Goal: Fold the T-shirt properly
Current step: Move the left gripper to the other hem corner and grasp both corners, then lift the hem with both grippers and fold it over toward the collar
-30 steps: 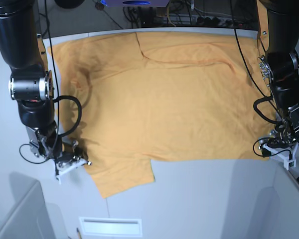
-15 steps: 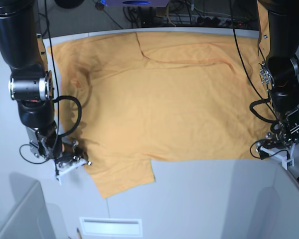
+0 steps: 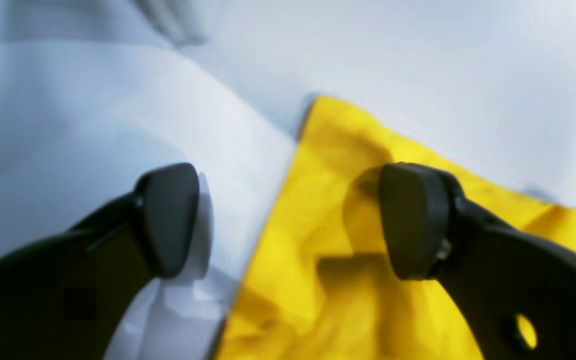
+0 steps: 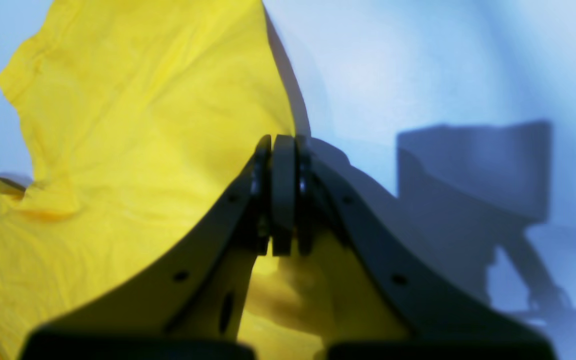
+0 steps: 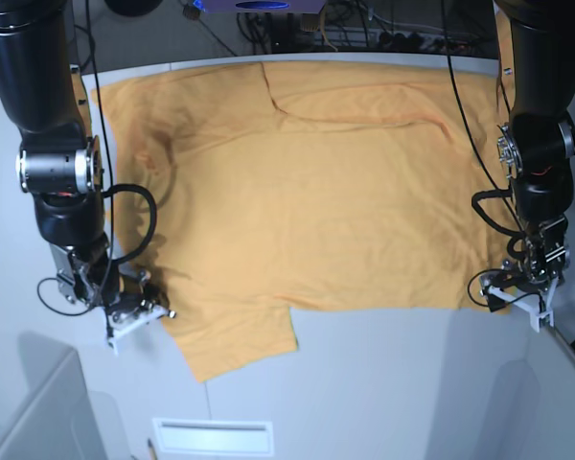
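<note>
Now my left claw (image 5: pixel 517 287) has slid inward along the near edge of the tabletop (image 5: pixel 383 383) over the last second, ending at the hem corner of the T-shirt (image 5: pixel 307 192). From the left wrist view, that claw (image 3: pixel 288 220) stands wide open, one pad over bare tabletop (image 3: pixel 93 125) and the other over the yellow-orange T-shirt (image 3: pixel 328 240), so the cloth's edge runs between the jaws. I judge it is lined up to pinch that corner but has not closed.

My right claw (image 5: pixel 139 309) has not moved: it sits at the other near corner, by the sleeve. In its wrist view the claw (image 4: pixel 283 200) is pressed shut, with the T-shirt (image 4: pixel 133 150) spread beside and beneath it. Whether cloth is truly caught there I cannot tell.

Otherwise the T-shirt lies flat, its far side folded over onto the body, so the first fold is made.
</note>
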Action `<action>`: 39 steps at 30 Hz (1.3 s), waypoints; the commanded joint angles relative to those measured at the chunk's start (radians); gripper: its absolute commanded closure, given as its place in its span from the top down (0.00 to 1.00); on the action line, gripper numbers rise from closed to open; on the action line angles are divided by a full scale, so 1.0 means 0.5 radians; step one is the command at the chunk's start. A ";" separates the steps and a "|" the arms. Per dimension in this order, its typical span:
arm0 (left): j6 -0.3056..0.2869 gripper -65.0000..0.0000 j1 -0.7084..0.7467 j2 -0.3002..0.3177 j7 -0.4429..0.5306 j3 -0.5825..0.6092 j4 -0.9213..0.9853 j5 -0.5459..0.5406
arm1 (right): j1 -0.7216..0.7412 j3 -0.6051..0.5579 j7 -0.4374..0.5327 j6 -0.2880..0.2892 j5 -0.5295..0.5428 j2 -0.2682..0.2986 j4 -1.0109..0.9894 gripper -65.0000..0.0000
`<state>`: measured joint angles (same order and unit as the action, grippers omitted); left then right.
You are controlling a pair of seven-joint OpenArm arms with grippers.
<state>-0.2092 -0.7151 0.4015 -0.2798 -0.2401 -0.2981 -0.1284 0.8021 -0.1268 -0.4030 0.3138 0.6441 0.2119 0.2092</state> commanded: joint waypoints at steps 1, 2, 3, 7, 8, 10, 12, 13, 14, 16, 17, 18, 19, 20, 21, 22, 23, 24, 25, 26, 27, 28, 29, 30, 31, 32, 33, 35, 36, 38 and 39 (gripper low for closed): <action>-0.028 0.71 -0.047 0.009 -0.034 0.003 -0.013 -0.021 | 0.058 -0.006 -0.003 -0.003 -0.007 0.013 0.019 0.00; -0.028 0.64 -0.038 0.009 -0.034 0.003 -0.010 -0.024 | 0.058 -0.006 -0.003 -0.003 -0.007 0.013 0.019 0.00; -0.028 0.56 -0.020 0.009 -0.034 0.003 -0.013 -0.024 | 0.055 -0.006 -0.003 -0.003 -0.007 0.013 0.019 0.00; -0.028 0.21 0.002 0.012 -0.031 -0.003 -0.013 -0.024 | 0.045 -0.006 0.004 -0.003 -0.007 0.020 0.019 0.00; -0.028 0.14 0.020 0.012 -0.031 -0.012 -0.025 -0.024 | 0.036 -0.006 0.007 -0.003 -0.007 0.023 0.019 0.00; -0.028 0.00 0.032 0.012 -0.031 -0.003 -0.056 -0.024 | 0.030 -0.003 0.010 -0.003 -0.007 0.023 0.019 0.00; -0.028 0.00 0.038 0.012 -0.031 0.000 -0.074 -0.024 | 0.024 -0.003 0.016 -0.003 -0.007 0.023 0.019 0.00; -0.028 0.00 0.038 0.012 -0.034 0.003 -0.077 -0.024 | 0.015 -0.003 0.040 -0.003 -0.007 0.023 0.019 0.00; -0.028 0.00 0.038 0.012 -0.053 0.003 -0.083 -0.024 | -0.001 0.007 0.074 -0.003 -0.007 0.020 0.019 0.00; -0.049 0.00 0.042 0.009 -0.142 -0.003 -0.126 -0.027 | -0.010 0.013 0.120 -0.003 -0.007 0.020 0.025 0.00; -0.083 0.00 0.048 0.006 -0.200 -0.015 -0.194 -0.027 | -0.013 0.013 0.129 -0.003 -0.007 0.023 0.053 0.00; -0.108 0.00 0.078 0.006 -0.252 -0.015 -0.268 -0.027 | -0.019 0.013 0.132 -0.003 -0.007 0.023 0.089 0.00; -0.117 0.00 0.118 0.006 -0.298 -0.018 -0.375 -0.027 | -0.044 0.013 0.129 -0.003 -0.007 0.026 0.142 0.00; -0.117 0.00 0.167 0.006 -0.350 -0.018 -0.492 -0.027 | -0.074 0.013 0.126 -0.003 -0.007 0.029 0.209 0.00; -0.117 0.00 0.223 0.006 -0.396 -0.018 -0.620 -0.030 | -0.105 0.013 0.105 -0.006 -0.004 0.035 0.283 0.00; -0.117 0.00 0.269 0.006 -0.442 -0.018 -0.728 -0.033 | -0.130 0.019 0.062 -0.006 0.002 0.060 0.347 0.00; -0.117 0.00 0.312 0.006 -0.491 -0.021 -0.841 -0.058 | -0.157 0.019 0.022 -0.006 0.005 0.069 0.427 0.00; -0.117 0.00 0.355 0.006 -0.544 -0.021 -0.949 -0.116 | -0.191 0.019 -0.003 -0.006 0.005 0.069 0.528 0.00; -0.117 0.00 0.401 0.018 -0.605 -0.021 -1.056 -0.190 | -0.240 0.040 -0.018 -0.009 0.005 0.078 0.639 0.00; -0.117 0.00 0.431 0.021 -0.660 -0.021 -1.130 -0.263 | -0.283 0.083 -0.018 -0.009 0.005 0.081 0.740 0.00; -0.117 0.00 0.462 0.024 -0.715 -0.021 -1.204 -0.340 | -0.338 0.148 -0.046 -0.009 -0.001 0.081 0.854 0.00; -0.117 0.00 0.496 0.027 -0.752 -0.021 -1.259 -0.402 | -0.378 0.209 -0.098 -0.009 -0.004 0.081 0.949 0.00; -0.117 0.00 0.526 0.033 -0.771 -0.021 -1.293 -0.451 | -0.418 0.277 -0.156 -0.009 -0.004 0.081 1.028 0.00; -0.117 0.00 0.548 0.064 -0.780 -0.021 -1.323 -0.475 | -0.446 0.326 -0.202 -0.009 -0.007 0.081 1.099 0.00; -0.117 0.00 0.569 0.092 -0.786 -0.021 -1.351 -0.509 | -0.482 0.378 -0.248 -0.009 -0.007 0.081 1.173 0.00; -0.117 0.00 0.594 0.101 -0.786 -0.021 -1.382 -0.537 | -0.516 0.409 -0.279 -0.009 -0.007 0.081 1.246 0.00; -0.117 0.00 0.625 0.107 -0.786 -0.021 -1.421 -0.573 | -0.550 0.442 -0.309 -0.009 -0.007 0.081 1.314 0.00; -0.117 0.00 0.683 0.110 -0.789 -0.021 -1.498 -0.638 | -0.614 0.492 -0.365 -0.009 -0.007 0.081 1.424 0.00; -0.117 0.00 0.714 0.116 -0.789 -0.021 -1.538 -0.659 | -0.642 0.513 -0.401 -0.009 -0.007 0.081 1.476 0.00; -0.117 0.00 0.784 0.159 -0.801 -0.021 -1.636 -0.711 | -0.688 0.528 -0.475 -0.009 -0.007 0.081 1.575 0.00; -0.117 0.00 0.815 0.162 -0.841 -0.021 -1.685 -0.739 | -0.713 0.528 -0.503 -0.009 -0.007 0.081 1.621 0.00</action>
<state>-0.2661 -0.2863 0.4576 -0.7101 -0.2447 -1.1275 -0.4934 0.4118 0.1318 -0.6762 0.3031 0.6239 0.2401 1.0019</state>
